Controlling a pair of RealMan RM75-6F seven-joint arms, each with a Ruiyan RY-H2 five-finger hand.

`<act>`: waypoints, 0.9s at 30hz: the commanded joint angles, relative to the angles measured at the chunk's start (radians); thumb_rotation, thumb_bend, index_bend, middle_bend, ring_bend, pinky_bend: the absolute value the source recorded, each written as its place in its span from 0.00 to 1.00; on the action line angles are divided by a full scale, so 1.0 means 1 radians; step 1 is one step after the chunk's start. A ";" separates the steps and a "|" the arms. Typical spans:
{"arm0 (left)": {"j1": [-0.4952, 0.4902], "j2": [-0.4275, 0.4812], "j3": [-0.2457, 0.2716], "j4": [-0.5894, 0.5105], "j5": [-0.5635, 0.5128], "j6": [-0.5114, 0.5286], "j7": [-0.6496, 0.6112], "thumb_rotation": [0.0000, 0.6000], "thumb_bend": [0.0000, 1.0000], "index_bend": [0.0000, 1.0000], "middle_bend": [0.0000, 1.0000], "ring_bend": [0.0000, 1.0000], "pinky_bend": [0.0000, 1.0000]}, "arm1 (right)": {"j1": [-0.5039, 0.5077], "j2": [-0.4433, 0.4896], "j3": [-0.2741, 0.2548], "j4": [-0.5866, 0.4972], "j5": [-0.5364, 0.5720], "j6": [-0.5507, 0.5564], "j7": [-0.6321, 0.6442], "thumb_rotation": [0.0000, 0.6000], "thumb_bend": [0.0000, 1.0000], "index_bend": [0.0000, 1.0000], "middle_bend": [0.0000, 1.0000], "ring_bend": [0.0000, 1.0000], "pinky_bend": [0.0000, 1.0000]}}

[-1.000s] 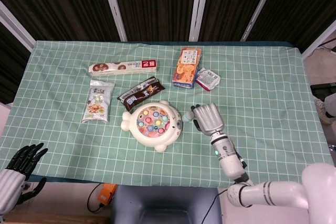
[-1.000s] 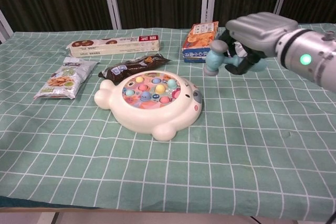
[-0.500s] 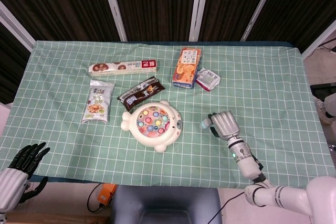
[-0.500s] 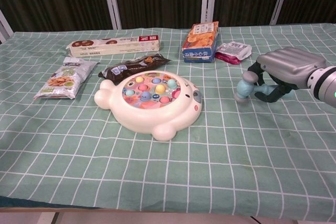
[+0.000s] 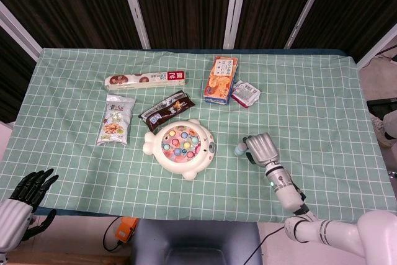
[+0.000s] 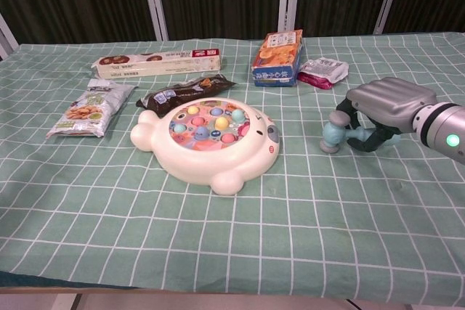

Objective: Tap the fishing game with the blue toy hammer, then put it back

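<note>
Chest view shows the right hand [image 6: 389, 103], smooth grey metal, curled around the blue toy hammer [image 6: 338, 134], whose rounded plastic head meets the green checked cloth on the bench [image 6: 305, 237], right of the glossy cream fishing game [image 6: 209, 143].

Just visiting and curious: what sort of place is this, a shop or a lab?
Probably a robot test lab: a table under a checked cloth, staged snack packs and a fishing game, dark curtains behind.

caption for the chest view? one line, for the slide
Right hand holds the blue toy hammer low over the tablecloth, right of the fishing game.
</note>
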 commanded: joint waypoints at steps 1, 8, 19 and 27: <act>0.000 0.000 0.000 0.000 -0.001 0.000 -0.001 1.00 0.39 0.00 0.01 0.02 0.09 | -0.003 -0.002 0.005 0.003 0.001 -0.006 -0.005 1.00 0.54 1.00 0.76 0.82 0.94; -0.001 0.000 0.001 -0.002 0.000 -0.003 0.001 1.00 0.39 0.00 0.01 0.02 0.09 | -0.012 0.001 0.016 0.002 -0.001 -0.020 -0.013 1.00 0.50 0.98 0.76 0.80 0.92; -0.004 -0.001 0.002 -0.007 -0.001 -0.013 0.013 1.00 0.39 0.00 0.01 0.02 0.09 | -0.023 0.007 0.032 0.007 -0.006 -0.046 -0.001 1.00 0.47 0.95 0.76 0.79 0.91; -0.003 -0.002 0.002 -0.006 -0.001 -0.012 0.015 1.00 0.39 0.00 0.01 0.02 0.09 | -0.031 0.004 0.053 0.024 -0.015 -0.063 0.060 1.00 0.47 0.95 0.76 0.79 0.91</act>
